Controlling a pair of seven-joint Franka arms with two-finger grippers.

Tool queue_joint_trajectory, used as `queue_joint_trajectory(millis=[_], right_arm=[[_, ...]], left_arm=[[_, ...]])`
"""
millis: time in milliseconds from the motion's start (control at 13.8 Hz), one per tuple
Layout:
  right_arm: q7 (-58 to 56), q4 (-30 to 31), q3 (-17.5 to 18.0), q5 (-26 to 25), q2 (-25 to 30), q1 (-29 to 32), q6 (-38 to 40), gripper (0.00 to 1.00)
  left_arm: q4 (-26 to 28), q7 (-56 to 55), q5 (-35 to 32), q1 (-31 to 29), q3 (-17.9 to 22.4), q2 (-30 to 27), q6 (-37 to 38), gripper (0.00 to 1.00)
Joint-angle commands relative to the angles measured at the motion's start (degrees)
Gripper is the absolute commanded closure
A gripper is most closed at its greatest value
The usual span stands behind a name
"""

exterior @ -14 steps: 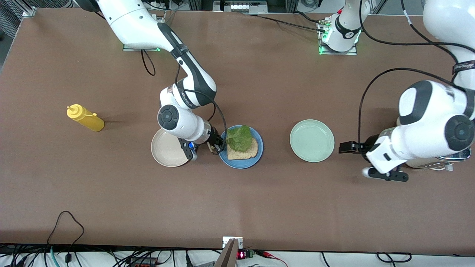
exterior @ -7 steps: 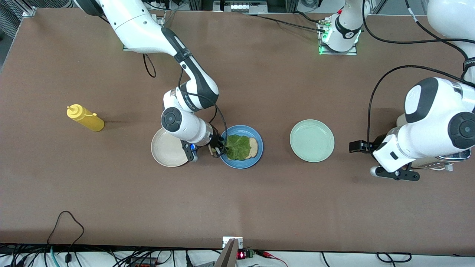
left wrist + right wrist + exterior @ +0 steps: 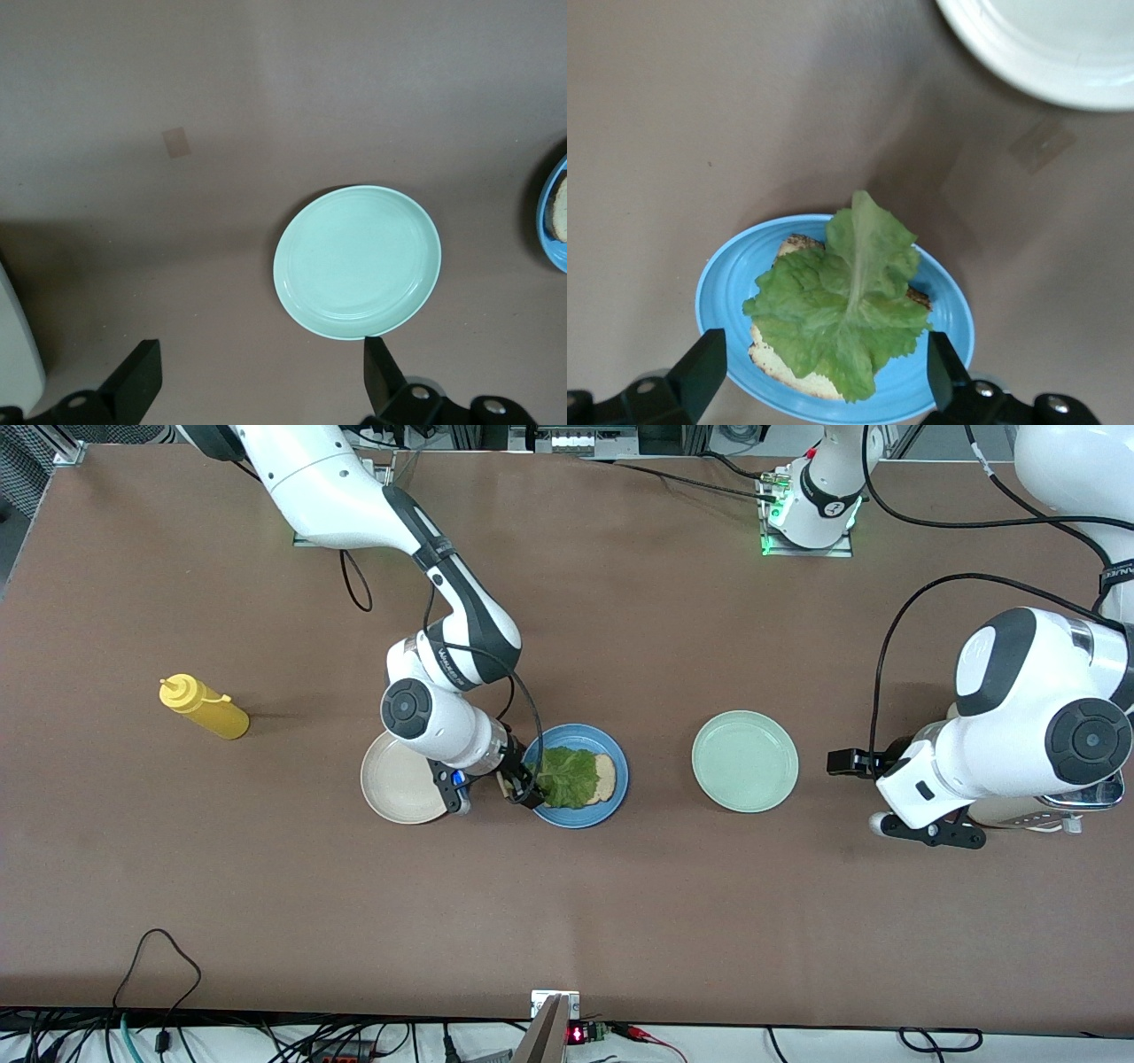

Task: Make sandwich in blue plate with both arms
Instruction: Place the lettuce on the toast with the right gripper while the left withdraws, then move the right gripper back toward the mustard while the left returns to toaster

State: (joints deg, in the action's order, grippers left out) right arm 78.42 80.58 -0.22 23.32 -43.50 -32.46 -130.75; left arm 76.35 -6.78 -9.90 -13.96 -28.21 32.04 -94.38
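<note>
On the blue plate [image 3: 617,779], between a beige plate [image 3: 394,784] and a mint-green plate [image 3: 745,761], a ruffled green lettuce leaf [image 3: 567,778] covers most of one toasted bread slice [image 3: 604,776]. Over that plate's rim, the right gripper [image 3: 523,784] hangs spread wide, holding nothing. Beside the mint-green plate, the left gripper [image 3: 846,763] waits, likewise wide and empty.

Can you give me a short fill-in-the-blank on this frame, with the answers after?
1. The lettuce leaf lies on a bread slice in the ____ plate.
2. The right gripper, over that plate's edge, has its fingers ____.
3. The open left gripper hangs above the table beside the empty ____ plate.
4. The yellow ____ stands toward the right arm's end of the table.

Answers: blue; open; mint-green; squeeze bottle
</note>
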Motion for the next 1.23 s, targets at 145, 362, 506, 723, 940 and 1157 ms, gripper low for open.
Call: queue_joint_trajectory(millis=[145,362,506,723,940,1157], right_arm=[[-15.19,0.46,0.04,-1.18,8.24,6.34,15.49,0.00],[-26.00,0.63,-0.40,-6.34,11.93,9.59,24.99,0.00],[-30.50,0.81,-0.40,-7.86,13.78,11.35,29.39,0.00],[-39.27,3.61,-0.40,-7.94,18.60,14.69,33.97,0.00],[-50.60,13.44,-0.31,-8.03,28.00,19.43,34.25,0.00],[-62.30,20.49,-0.05,-8.03,35.92,25.58,37.56,0.00]], left_arm=[[-0.24,0.28,-1.70,-0.02,0.17,-0.93,1.39,0.00],[-0.24,0.36,-1.70,-0.37,0.26,-1.01,2.70,0.00],[-0.15,0.28,-1.70,-0.28,0.17,-1.02,3.76,0.00],[-0.15,0.36,-1.70,-0.02,0.17,-0.93,4.90,0.00],[-0.15,0.36,-1.70,-0.10,0.26,-0.75,4.82,0.00],[-0.59,0.36,-1.53,-0.72,0.70,-0.93,4.64,0.00]])
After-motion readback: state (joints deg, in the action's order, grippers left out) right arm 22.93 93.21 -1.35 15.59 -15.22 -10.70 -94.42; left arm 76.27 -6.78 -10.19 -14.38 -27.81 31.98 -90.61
